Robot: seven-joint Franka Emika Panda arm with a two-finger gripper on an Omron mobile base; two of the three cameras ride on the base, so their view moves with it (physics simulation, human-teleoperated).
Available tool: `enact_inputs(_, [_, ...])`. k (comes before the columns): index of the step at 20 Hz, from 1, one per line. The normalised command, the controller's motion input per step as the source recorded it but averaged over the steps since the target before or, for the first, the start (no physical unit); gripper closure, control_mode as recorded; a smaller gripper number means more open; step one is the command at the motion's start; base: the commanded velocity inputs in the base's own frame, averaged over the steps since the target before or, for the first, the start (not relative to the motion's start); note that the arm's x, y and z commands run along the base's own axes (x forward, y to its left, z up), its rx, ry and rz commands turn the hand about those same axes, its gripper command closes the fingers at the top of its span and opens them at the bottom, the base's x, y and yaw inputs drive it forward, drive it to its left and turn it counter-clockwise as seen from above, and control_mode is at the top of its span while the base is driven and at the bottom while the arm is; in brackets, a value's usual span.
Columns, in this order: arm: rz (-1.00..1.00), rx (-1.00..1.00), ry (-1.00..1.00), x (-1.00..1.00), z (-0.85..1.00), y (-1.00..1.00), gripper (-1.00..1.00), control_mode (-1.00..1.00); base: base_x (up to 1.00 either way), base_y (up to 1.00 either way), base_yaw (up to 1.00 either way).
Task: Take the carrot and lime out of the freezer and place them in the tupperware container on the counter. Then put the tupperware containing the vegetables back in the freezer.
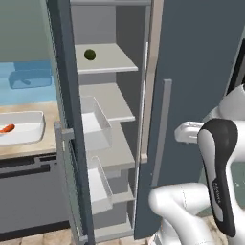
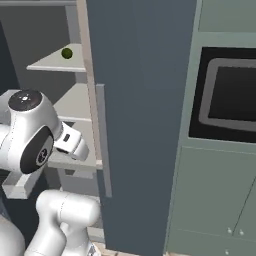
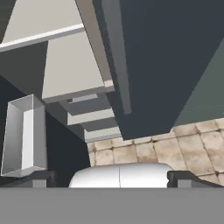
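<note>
The freezer (image 1: 125,95) stands open, its door (image 1: 67,100) swung left and seen edge-on. The lime (image 1: 89,54) (image 2: 67,52), a dark green ball, rests on an upper shelf. On the counter (image 1: 28,150) to the left sits the white tupperware container (image 1: 28,129) with the orange-red carrot (image 1: 7,128) lying inside. My gripper (image 3: 113,178) hangs low in front of the freezer, well below the lime. It is open, the fingertips (image 3: 40,177) are wide apart and hold nothing.
White door bins (image 1: 98,122) (image 3: 24,135) jut from the open door. A closed slate-blue door (image 1: 196,86) with a long handle (image 1: 162,129) flanks the freezer on the right. A shiny blue backsplash behind the counter reflects the tupperware container. A built-in oven (image 2: 227,95) is further right.
</note>
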Motion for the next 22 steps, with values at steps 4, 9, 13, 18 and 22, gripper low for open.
enact_inputs(4, [0.00, 0.00, 0.00, 0.00, 0.00, 0.00, -1.00, 1.00, 0.21, 0.68, 0.00])
enact_inputs(9, [0.00, 0.00, 0.00, 0.00, 0.00, 0.00, -1.00, 1.00, 0.10, 0.48, 0.00])
enact_inputs(13, [0.00, 0.00, 0.00, 0.00, 0.00, 0.00, -1.00, 1.00, 0.49, 0.09, 0.00])
enact_inputs(18, [0.00, 0.00, 0.00, 0.00, 0.00, 0.00, -1.00, 1.00, 0.48, -0.17, 0.00])
enact_inputs(22, [0.00, 0.00, 0.00, 0.00, 0.00, 0.00, -1.00, 1.00, 0.33, -0.53, 0.00])
